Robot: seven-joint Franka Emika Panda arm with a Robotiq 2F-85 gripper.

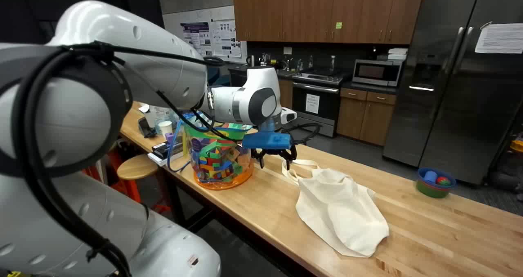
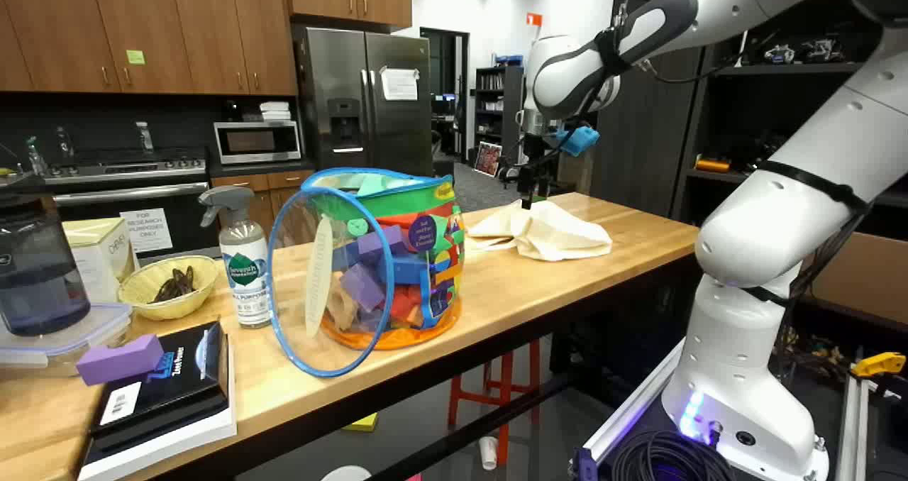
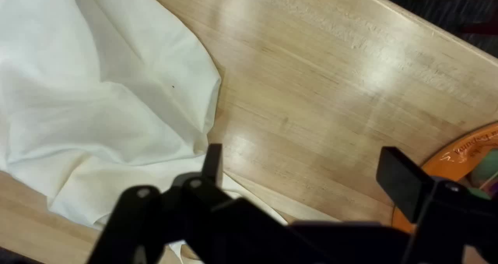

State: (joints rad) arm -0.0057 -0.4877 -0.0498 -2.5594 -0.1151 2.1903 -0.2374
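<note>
Bag [image 1: 341,211] lies crumpled on the table [image 1: 441,244], a strip of wood showing between it and the robot-side edge. The arm [image 2: 816,140] reaches over that edge, elbow bent, wrist turned down. The tub [image 2: 415,201] stands close to the same edge; the bowl [image 1: 432,192] sits at the far one. The gripper [image 1: 274,166] hangs between tub and bag, fingers [image 3: 402,178] spread wide with wood visible through the gap.

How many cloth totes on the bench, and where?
1: the cream tote bag, crumpled on the wooden bench, near the open gripper and apart from the block tub. Any other tucked underneath it would be hidden.
</note>
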